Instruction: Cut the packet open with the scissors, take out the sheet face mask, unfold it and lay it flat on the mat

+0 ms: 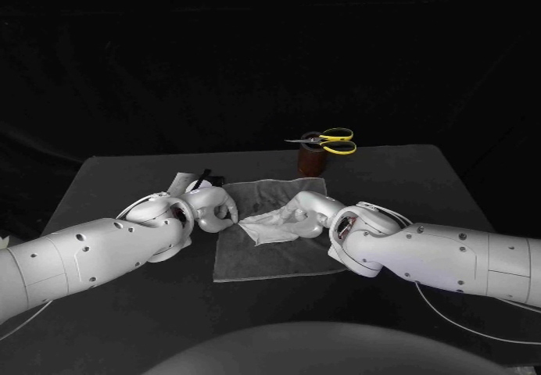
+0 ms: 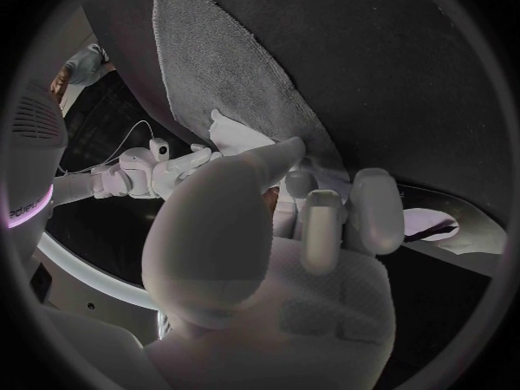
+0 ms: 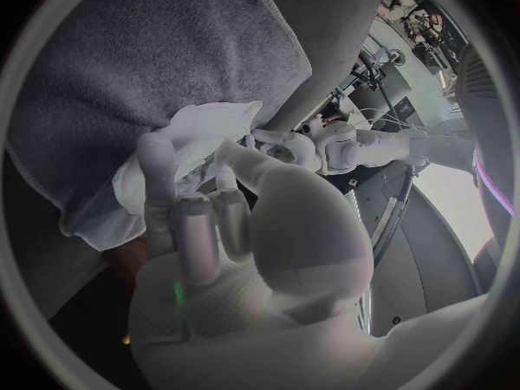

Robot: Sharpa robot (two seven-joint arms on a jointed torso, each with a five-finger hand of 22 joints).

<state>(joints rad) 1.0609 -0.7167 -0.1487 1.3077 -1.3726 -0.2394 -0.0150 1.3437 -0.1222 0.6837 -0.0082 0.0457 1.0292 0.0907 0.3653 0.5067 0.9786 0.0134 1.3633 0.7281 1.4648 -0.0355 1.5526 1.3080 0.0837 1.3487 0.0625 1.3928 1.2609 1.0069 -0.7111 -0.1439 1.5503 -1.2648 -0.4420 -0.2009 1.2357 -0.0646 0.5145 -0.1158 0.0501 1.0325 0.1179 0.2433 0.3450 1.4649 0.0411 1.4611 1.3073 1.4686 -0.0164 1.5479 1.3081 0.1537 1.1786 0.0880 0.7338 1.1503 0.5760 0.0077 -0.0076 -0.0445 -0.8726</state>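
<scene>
Here the sheet mask [image 1: 268, 222] lay crumpled near the middle of the grey mat [image 1: 282, 262]. My right hand [image 1: 306, 216], at three o'clock of the mask, had its fingers curled onto the bunched sheet and pinched it. The left hand [image 1: 209, 209], at nine o'clock, was curled close to the mask's edge, and I could not tell whether it gripped anything. The packet [image 1: 184, 183] lay off the mat at eleven o'clock, and the scissors [image 1: 328, 141] rested on a brown holder [image 1: 311, 160] at one o'clock. I judged the mask light, limp and probably damp (hence clingy and easily torn). It was best taken by two opposite outer edges.
</scene>
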